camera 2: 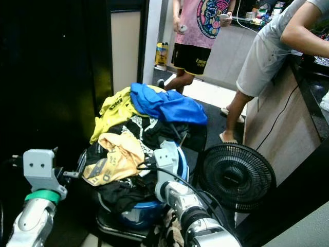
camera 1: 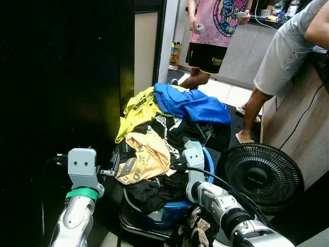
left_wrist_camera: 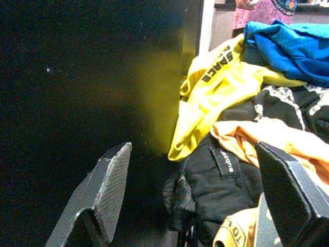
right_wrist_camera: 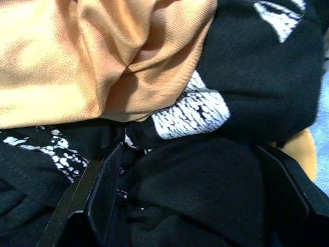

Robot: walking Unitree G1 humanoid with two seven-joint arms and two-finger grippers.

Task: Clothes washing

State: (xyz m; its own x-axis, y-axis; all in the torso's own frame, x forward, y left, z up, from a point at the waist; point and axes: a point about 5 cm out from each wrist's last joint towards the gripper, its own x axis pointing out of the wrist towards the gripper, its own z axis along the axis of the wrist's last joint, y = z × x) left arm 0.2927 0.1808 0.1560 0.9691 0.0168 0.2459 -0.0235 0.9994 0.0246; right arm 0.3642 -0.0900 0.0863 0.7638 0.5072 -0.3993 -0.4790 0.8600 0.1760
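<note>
A heap of clothes fills a blue basin (camera 1: 207, 163): a yellow shirt (camera 1: 138, 109), a blue garment (camera 1: 195, 105), an orange shirt (camera 1: 146, 154) and black garments (camera 1: 154, 193). My left gripper (left_wrist_camera: 193, 154) is open at the heap's left edge, level with a black garment (left_wrist_camera: 221, 180). One finger is beside the dark wall and the other is against the orange shirt. My right gripper (right_wrist_camera: 190, 152) is open and pressed down into black printed cloth (right_wrist_camera: 205, 175) on the right side of the heap, just below the orange shirt (right_wrist_camera: 103, 56).
A black floor fan (camera 1: 259, 177) stands close to the right of the basin. A dark glossy wall (camera 1: 61, 77) rises on the left and a wooden counter (camera 1: 298, 118) on the right. Two people (camera 1: 213, 31) (camera 1: 277, 56) stand behind the heap.
</note>
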